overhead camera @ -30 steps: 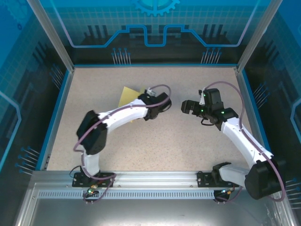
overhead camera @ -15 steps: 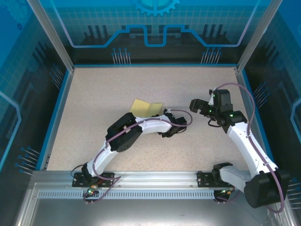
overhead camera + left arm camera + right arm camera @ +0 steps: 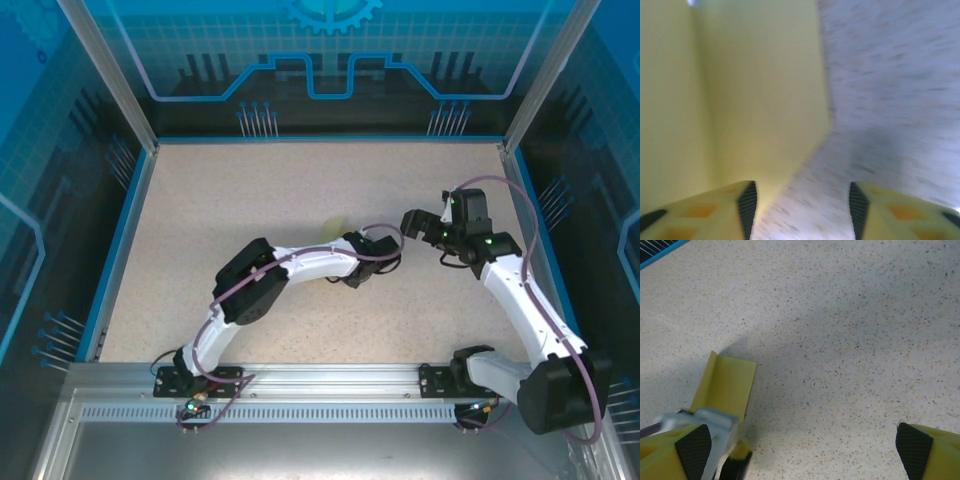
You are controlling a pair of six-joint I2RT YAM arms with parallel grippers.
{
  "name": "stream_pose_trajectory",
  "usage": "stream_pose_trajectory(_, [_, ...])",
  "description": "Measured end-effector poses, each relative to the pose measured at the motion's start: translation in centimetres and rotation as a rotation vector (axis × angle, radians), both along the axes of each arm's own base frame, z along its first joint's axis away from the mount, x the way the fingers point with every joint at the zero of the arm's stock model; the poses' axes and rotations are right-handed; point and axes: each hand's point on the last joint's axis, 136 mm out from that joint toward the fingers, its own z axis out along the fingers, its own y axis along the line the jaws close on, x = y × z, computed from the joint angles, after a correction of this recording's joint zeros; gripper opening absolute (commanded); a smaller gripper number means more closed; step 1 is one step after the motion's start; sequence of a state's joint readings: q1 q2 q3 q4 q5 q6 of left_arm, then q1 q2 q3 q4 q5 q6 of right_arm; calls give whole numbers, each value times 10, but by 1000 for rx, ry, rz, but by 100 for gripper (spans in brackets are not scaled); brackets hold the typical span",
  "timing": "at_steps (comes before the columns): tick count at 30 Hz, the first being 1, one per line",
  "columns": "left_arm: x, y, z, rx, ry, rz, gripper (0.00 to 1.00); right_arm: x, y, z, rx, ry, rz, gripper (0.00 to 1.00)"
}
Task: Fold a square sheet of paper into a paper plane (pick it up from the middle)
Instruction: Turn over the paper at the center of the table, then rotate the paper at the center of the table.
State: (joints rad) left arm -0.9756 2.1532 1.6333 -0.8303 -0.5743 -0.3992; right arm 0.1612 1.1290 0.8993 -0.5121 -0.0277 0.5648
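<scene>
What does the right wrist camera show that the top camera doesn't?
Right wrist: the square sheet of paper close up, a crease setting off a narrow strip along one edge. Top: the left arm and right arm whole, the left one lying across most of the paper. Both: yellow paper on the speckled table, right gripper open.

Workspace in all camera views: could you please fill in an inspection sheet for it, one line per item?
Surface: speckled beige table, no stains seen.
Job's things: pale-yellow sheet of paper, folded along a crease, mostly hidden under the left arm in the top view.
Clutter: nothing seen.
Pincers: left pincer open, low beside the paper's edge; right pincer open wide, holding nothing.
Cables: purple cables loop along both arms.
Surroundings: blue printed walls; metal rail at the near edge.
</scene>
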Motion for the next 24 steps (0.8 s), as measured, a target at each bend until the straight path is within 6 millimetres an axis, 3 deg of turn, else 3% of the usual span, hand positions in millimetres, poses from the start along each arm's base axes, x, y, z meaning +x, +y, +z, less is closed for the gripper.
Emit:
stream_pose_trajectory(5, [-18,-38,71,-402,42,-8,76,13,13,-26,40,89,31,94])
stream_pose_trajectory(8, [-17,-31,103,-596,60,30,84,21,26,-33,55,115,68,93])
stream_pose_trajectory(10, [-12,-10,111,-687,70,90,89,26,41,-34,63,116,110,91])
stream_pose_trajectory(13, [-5,39,110,-762,67,213,98,32,75,-34,74,117,201,83])
stream_pose_trajectory(18, [2,113,109,-825,2,404,99,32,162,-46,97,153,404,72])
stream_pose_trajectory(20, [4,137,107,-843,-22,480,99,28,204,-58,104,178,488,68])
stream_pose_trajectory(24, [8,176,93,-849,-45,613,99,17,261,-88,118,239,599,67])
